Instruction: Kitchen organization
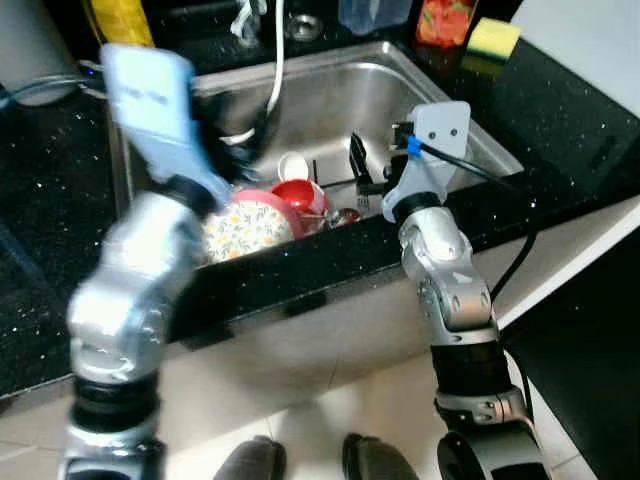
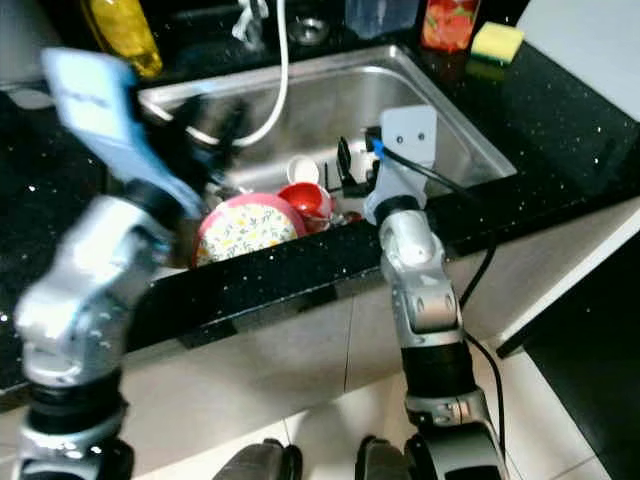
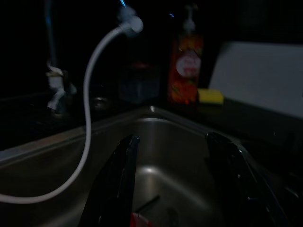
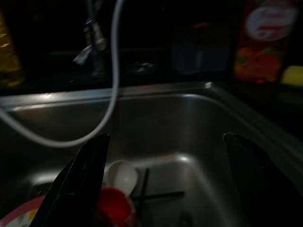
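Brushed steel sink (image 1: 470,125) – dull sheen, glossy speckled black stone counter (image 1: 560,110), glazed floral plate (image 1: 248,226), shiny red cup (image 1: 303,196)

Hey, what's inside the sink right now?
In the sink lie a floral plate, a red cup, a small white cup and dark utensils. The left arm and the plate hide whatever lies beneath them.

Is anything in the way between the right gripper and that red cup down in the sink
Nothing visible blocks it. The right gripper hangs open over the sink, and the red cup lies below and to the left, between the floral plate and a small white cup. The white hose hangs farther back.
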### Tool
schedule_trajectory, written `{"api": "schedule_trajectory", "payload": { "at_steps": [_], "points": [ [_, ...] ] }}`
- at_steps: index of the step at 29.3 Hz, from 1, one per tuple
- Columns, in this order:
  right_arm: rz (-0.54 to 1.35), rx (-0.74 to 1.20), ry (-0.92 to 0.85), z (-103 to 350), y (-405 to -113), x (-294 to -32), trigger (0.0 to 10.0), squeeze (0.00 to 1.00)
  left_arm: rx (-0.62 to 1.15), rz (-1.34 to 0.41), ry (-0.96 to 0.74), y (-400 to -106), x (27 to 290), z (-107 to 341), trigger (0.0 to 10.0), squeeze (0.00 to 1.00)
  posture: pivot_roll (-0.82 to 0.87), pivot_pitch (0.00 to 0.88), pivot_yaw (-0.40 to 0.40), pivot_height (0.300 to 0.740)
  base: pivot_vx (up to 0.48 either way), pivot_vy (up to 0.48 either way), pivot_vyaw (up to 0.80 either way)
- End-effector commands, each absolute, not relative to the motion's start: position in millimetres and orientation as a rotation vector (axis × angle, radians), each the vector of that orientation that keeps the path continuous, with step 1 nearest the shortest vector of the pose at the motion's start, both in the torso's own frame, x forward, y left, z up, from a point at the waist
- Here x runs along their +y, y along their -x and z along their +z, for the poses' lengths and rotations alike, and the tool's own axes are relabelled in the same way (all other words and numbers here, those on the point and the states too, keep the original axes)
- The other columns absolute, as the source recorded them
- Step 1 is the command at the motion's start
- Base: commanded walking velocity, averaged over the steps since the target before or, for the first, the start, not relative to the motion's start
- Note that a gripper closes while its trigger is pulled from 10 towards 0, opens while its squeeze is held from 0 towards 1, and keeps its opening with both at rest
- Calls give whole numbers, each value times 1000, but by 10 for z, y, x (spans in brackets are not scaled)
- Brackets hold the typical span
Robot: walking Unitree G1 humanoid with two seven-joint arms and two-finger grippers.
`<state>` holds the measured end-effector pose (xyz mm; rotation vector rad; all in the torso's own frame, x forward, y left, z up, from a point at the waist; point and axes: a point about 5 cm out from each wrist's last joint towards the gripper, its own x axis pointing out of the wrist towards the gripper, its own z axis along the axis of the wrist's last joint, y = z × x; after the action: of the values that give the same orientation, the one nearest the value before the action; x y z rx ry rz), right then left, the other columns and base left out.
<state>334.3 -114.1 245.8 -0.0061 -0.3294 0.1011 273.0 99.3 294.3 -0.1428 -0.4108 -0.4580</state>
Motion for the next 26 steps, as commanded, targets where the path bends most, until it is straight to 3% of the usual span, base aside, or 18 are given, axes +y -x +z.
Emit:
{"api": "schedule_trajectory", "payload": {
  "at_steps": [1,13,22,26],
  "points": [
    [58,-371,-6,2525,-3304,-1235,10000,0,-429,-468,175,-2697,951,2958,10000,0,33,18,67,740,0,0,0],
    [-172,-486,111,2770,-3206,-1519,10000,0,-443,-446,104,-2811,848,2858,10000,0,-36,0,76,740,0,0,0],
    [-81,-531,152,2864,-3201,-1478,10000,0,-437,-363,96,-2864,843,2775,10000,0,-80,0,75,740,0,0,0],
    [-31,-560,139,2922,-3197,-1394,10000,0,-490,-215,54,-2978,967,2792,10000,0,-70,0,54,740,0,0,0]
  ]
}}
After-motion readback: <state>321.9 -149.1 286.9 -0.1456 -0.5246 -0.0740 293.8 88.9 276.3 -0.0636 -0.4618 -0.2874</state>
